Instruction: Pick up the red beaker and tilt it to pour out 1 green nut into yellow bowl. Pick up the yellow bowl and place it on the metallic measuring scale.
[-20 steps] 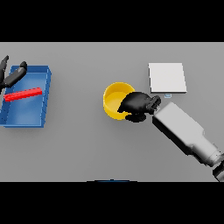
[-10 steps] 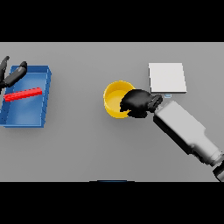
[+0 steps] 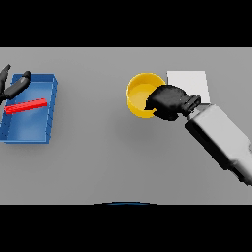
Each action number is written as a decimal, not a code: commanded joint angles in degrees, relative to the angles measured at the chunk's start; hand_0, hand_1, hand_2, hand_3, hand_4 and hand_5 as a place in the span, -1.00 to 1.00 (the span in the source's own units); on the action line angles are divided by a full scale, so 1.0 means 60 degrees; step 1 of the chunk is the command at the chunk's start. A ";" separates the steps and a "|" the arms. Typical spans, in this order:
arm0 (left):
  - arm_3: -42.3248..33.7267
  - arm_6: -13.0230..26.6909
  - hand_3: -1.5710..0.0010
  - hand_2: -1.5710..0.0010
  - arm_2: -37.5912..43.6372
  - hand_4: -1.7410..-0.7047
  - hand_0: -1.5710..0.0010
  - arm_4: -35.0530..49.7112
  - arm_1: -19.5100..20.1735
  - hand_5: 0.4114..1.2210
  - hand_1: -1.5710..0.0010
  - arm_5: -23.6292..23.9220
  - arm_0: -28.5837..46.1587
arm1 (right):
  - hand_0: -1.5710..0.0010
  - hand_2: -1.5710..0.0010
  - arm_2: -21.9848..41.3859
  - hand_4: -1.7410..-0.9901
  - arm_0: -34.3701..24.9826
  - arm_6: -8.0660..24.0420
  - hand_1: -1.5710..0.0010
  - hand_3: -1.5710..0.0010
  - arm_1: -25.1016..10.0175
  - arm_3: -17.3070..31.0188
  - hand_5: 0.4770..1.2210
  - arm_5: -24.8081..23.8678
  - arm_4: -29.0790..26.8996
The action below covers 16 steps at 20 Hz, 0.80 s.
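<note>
Currently right hand [image 3: 169, 102] curled over right rim of yellow bowl [image 3: 140, 93], bowl just left of metallic scale [image 3: 188, 84]. Left hand [image 3: 14, 86] idle, fingers relaxed, far left at blue tray [image 3: 30, 133]. Risk: one-sided rim grip may let bowl tip or slip during transfer.

No text, label, brand, number or sign reads anywhere I look. The yellow bowl [image 3: 140, 93] under my right hand [image 3: 169, 102] is plain. The metallic measuring scale [image 3: 193, 81] at two o'clock from it shows a blank pale top, no digits. The blue tray [image 3: 49, 106] out at nine o'clock and the red bar [image 3: 26, 106] in it carry no markings either.
</note>
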 commanded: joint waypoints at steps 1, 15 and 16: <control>-0.0009 -0.0038 1.00 1.00 0.0037 0.98 1.00 0.0025 0.0035 -0.32 1.00 -0.0048 -0.0038 | -1.00 -0.88 -0.0065 -1.00 0.0061 0.0082 -0.99 -0.49 -0.0052 -0.0138 1.00 -0.0008 -0.0017; -0.0362 0.0530 1.00 1.00 0.0063 0.94 1.00 0.0113 0.0135 -0.21 1.00 0.0145 -0.0048 | -1.00 -0.96 -0.1206 -1.00 -0.0232 -0.0130 -1.00 -0.46 -0.0848 0.1520 1.00 -0.1383 0.0156; -0.0406 0.0481 1.00 1.00 0.0065 0.93 1.00 0.0136 0.0125 -0.20 1.00 0.0128 -0.0034 | -1.00 -0.97 -0.1235 -1.00 -0.0270 -0.0179 -1.00 -0.46 -0.0830 0.1835 1.00 -0.1609 0.0208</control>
